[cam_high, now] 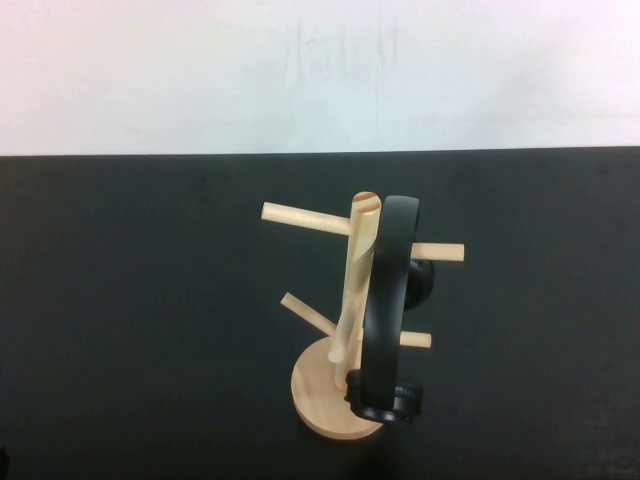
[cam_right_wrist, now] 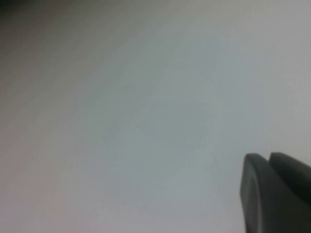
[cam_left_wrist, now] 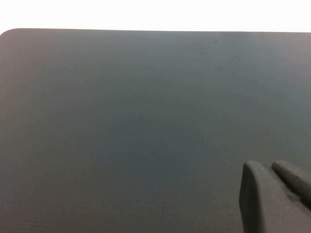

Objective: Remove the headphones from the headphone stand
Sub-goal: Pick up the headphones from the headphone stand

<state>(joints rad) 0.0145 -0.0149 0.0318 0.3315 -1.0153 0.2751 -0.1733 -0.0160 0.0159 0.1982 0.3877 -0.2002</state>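
The black headphones are hung on the wooden headphone stand at the black table's centre, while the left gripper and right gripper are kept clear of them, both closed and empty.

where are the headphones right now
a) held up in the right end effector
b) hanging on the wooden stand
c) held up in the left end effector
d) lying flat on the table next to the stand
b: in the high view the headphones hang by their headband over the headphone stand. Neither arm shows there; the left end effector faces bare black table, and the right end effector faces a pale surface, away from the stand.
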